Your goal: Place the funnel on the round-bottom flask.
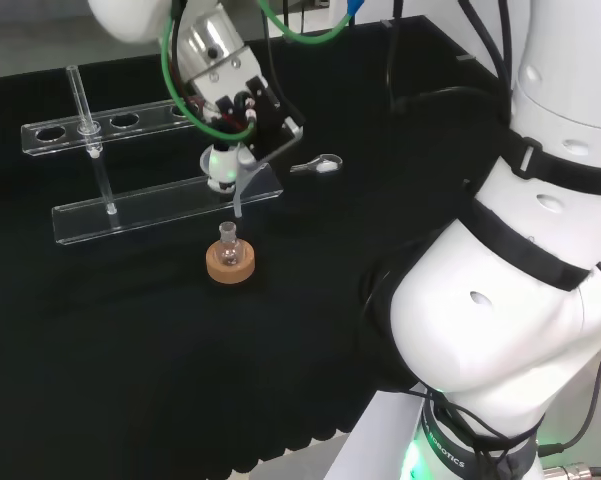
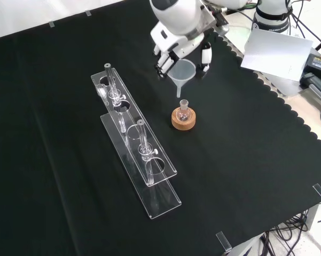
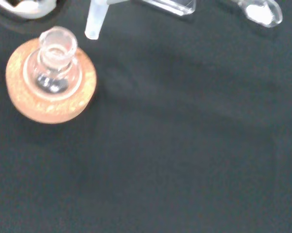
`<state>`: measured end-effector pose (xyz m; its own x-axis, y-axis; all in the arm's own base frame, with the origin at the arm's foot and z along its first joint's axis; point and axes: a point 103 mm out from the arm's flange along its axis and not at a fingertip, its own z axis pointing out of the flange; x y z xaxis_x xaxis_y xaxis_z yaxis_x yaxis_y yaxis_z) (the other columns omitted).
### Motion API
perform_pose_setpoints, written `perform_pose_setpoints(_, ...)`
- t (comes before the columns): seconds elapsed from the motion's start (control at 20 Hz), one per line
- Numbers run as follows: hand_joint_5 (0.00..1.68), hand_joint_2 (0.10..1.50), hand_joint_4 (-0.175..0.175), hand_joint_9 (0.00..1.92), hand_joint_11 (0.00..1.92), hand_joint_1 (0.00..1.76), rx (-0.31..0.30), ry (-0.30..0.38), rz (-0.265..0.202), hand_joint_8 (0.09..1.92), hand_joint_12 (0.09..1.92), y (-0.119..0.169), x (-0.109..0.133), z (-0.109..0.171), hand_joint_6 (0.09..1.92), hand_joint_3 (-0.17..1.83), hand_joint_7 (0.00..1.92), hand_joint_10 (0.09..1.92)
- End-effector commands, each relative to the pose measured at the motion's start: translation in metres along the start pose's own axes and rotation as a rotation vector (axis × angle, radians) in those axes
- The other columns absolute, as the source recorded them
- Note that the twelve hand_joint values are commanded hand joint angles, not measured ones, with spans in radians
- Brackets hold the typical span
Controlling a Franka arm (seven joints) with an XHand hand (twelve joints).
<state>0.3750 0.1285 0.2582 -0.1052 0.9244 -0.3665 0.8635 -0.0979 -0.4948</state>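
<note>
A small clear round-bottom flask stands upright on a cork ring stand. My hand hangs just above it, shut on a clear funnel. The funnel's stem points down and ends a little above and beside the flask's open neck, apart from it. In the front view the funnel's cone sits between my fingers, with the stem tip close over the neck.
A clear plastic test tube rack with two glass tubes stands left of the flask in the front view. A small clear spoon-like piece lies on the cloth beyond the hand. White paper lies off the cloth.
</note>
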Motion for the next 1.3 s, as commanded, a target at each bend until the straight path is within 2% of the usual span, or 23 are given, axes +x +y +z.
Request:
perform_pose_setpoints(0.05,0.77,0.81,0.008,1.05,0.73,0.81,-0.008,0.002,0.004,0.62,1.24,0.000,0.004,0.005,0.67,0.57,0.69,0.35)
perform_pose_setpoints(0.4,0.77,0.81,0.007,1.05,0.73,0.81,-0.035,-0.016,0.020,0.62,1.24,-0.011,0.009,0.000,0.67,0.57,0.69,0.35)
perform_pose_setpoints(0.7,0.77,0.81,0.006,1.05,0.73,0.81,-0.032,-0.011,0.009,0.62,1.24,-0.022,0.014,-0.009,0.67,0.57,0.69,0.35)
perform_pose_setpoints(1.3,0.77,0.81,0.005,1.05,0.73,0.81,-0.019,-0.007,0.007,0.62,1.24,-0.026,0.017,-0.001,0.67,0.57,0.69,0.35)
